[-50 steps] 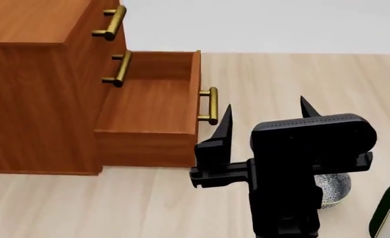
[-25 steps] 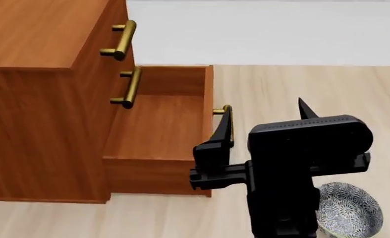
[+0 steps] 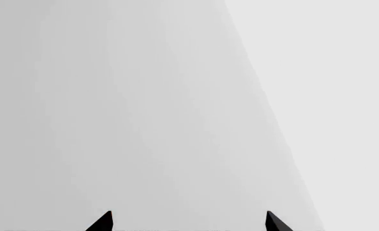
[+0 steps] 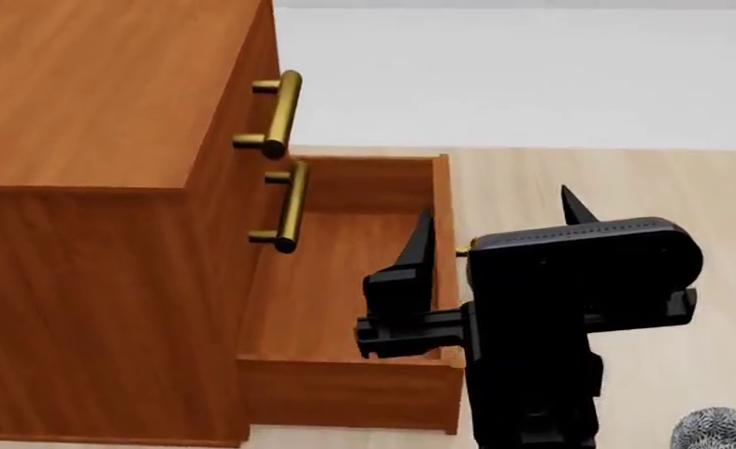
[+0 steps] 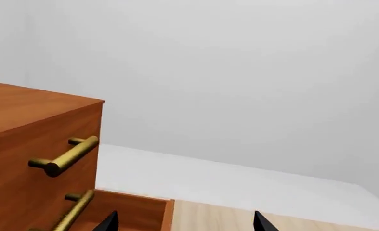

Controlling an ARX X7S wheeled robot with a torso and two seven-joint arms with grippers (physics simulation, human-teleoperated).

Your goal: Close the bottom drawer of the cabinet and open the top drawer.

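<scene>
I see the bottom drawer [image 4: 342, 318] pulled far out of the cabinet [image 4: 106, 140]; top drawer [image 4: 237, 79] sits flush, shut. R pincer [image 4: 493, 220] spread wide, empty, still above and well short of bottom drawer. L pincer [image 3: 188, 220] also wide, facing blank wall.

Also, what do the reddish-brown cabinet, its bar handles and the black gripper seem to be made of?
The reddish-brown three-drawer cabinet looks like wood or wood veneer with a satin finish: grain streaks run along its top and side. The round bar handles look like brushed brass, yellow-gold with a soft sheen. The black right gripper looks like matte plastic or painted metal; which one, I cannot tell.
</scene>
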